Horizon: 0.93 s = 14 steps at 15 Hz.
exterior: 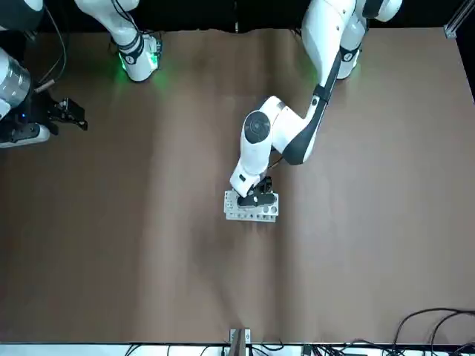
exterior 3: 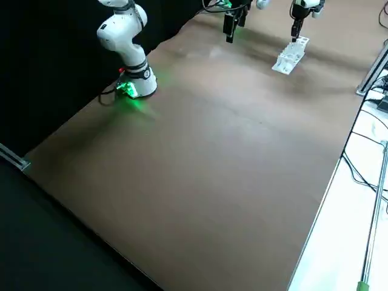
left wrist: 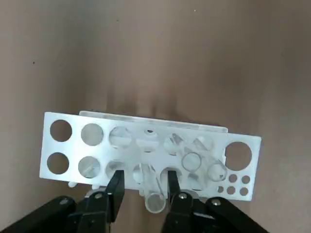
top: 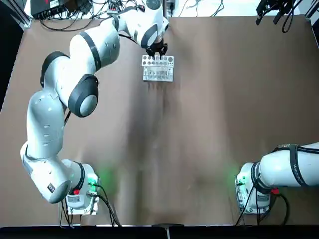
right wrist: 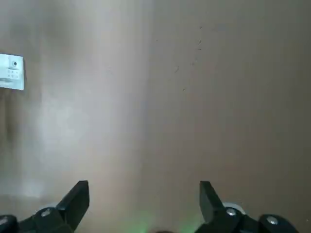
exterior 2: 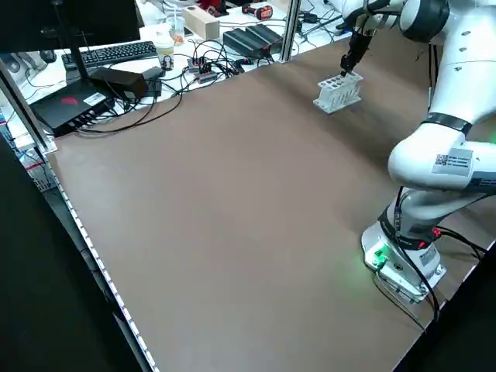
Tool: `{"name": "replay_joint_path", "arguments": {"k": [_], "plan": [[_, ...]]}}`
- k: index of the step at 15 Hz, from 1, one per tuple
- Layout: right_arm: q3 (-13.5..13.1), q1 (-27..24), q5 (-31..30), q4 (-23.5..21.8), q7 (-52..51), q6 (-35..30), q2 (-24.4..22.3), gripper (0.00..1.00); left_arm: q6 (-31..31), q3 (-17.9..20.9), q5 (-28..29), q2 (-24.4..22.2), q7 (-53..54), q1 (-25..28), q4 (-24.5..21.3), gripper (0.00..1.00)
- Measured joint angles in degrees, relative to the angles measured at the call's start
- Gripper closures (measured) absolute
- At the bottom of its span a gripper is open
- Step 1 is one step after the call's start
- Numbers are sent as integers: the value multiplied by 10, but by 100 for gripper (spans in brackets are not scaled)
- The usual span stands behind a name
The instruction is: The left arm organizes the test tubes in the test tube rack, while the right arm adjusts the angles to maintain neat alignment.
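The white test tube rack (top: 158, 70) stands at the far middle of the table. Several clear test tubes (left wrist: 192, 160) lean at different angles in its holes. My left gripper (top: 157, 51) hangs just over the rack's far edge. In the left wrist view its fingers (left wrist: 116, 187) stand apart on either side of one tube (left wrist: 154, 201), with a gap on one side, so the left gripper (left wrist: 145, 187) is open. The right gripper (top: 271, 11) is off at the far right, well away from the rack, and in its wrist view it (right wrist: 144, 194) is wide open with nothing in it.
Bare brown table surrounds the rack (exterior: 251, 209). Cables, a keyboard and boxes (exterior 2: 116, 70) lie beyond the table's far edge. Both green-lit arm bases (top: 84, 191) sit at the near edge. A corner of the rack (right wrist: 10, 73) shows in the right wrist view.
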Motion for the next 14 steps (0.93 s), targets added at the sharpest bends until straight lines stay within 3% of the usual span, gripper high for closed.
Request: {"name": "replay_joint_path", "arguments": {"k": [14], "plan": [[0, 0, 0, 0, 0, 0, 0, 0, -22, 0, 0, 1, 0, 0, 0, 62]]}}
